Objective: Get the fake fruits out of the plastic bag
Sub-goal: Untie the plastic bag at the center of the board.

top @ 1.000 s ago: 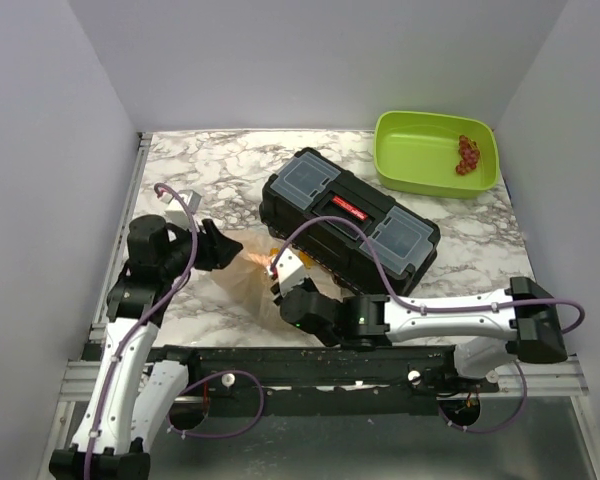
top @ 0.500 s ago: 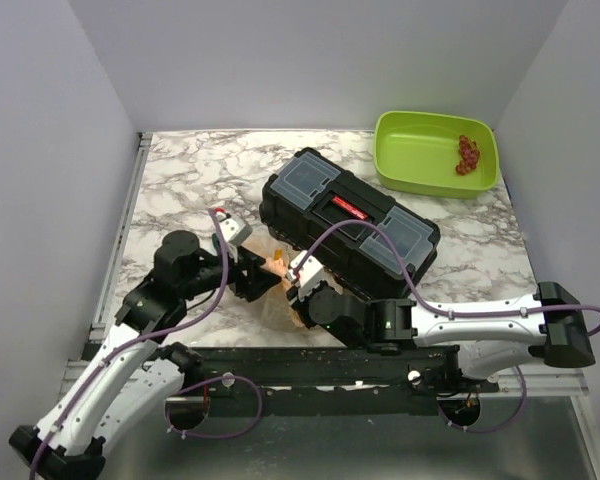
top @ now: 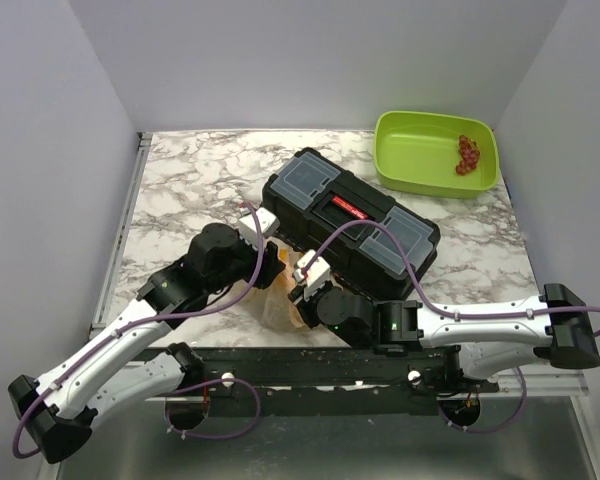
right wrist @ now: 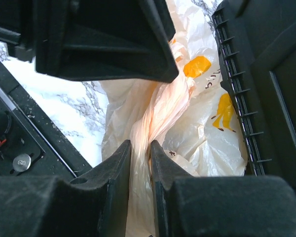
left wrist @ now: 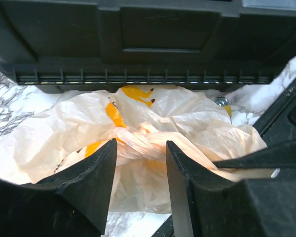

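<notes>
The plastic bag (top: 278, 306) lies crumpled on the marble against the near side of the black toolbox (top: 350, 215). It is thin and beige with orange prints (left wrist: 197, 123). My right gripper (right wrist: 140, 148) is shut on a twisted strand of the bag (right wrist: 163, 106) and holds it taut. My left gripper (left wrist: 140, 148) faces the toolbox wall, its jaws apart, astride the same twisted strand, with its left finger (left wrist: 89, 187) touching the film. In the top view both grippers (top: 270, 268) (top: 294, 296) meet over the bag. The fake fruits are hidden; none shows through the bag.
The toolbox wall (left wrist: 148, 44) stands right behind the bag. A green bin (top: 390, 165) with red grapes (top: 468, 155) sits at the back right. Both arms crowd the near middle, and the table's near rail (top: 310, 360) runs just below them.
My left arm has shifted a little rightward onto the bag by the toolbox. My right gripper kept its hold and shifted slightly right.
</notes>
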Available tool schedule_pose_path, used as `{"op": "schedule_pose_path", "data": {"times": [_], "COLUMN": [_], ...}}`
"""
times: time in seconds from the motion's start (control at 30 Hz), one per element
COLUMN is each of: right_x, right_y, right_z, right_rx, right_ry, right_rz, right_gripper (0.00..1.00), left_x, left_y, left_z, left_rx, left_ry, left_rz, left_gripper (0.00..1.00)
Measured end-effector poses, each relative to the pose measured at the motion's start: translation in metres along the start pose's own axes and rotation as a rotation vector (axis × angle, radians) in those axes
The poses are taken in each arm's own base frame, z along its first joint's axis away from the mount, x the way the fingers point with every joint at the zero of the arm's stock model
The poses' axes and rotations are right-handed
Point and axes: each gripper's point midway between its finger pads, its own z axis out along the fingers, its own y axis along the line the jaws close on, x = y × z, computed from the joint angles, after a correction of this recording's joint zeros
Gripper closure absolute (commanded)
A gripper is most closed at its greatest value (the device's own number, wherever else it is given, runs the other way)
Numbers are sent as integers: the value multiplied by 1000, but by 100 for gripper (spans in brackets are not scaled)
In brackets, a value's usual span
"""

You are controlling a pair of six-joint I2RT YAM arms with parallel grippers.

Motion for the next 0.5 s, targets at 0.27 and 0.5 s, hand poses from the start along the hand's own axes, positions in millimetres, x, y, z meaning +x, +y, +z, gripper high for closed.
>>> {"op": "schedule_pose_path", "data": {"times": [0.27,0.5], "right_x": [-2,-2], "right_y": [1,1], "right_z": [0,0], "right_rx": [-2,-2], "right_ry": [-8,-9], "right_rz": [6,8], "right_gripper": [77,77], "left_x": [1,4], "left_y": [10,15], "left_z": [11,10], "left_rx": [-67,-97], "left_ry": [39,59], "left_rz": [-25,-25], "left_gripper": [75,100]}}
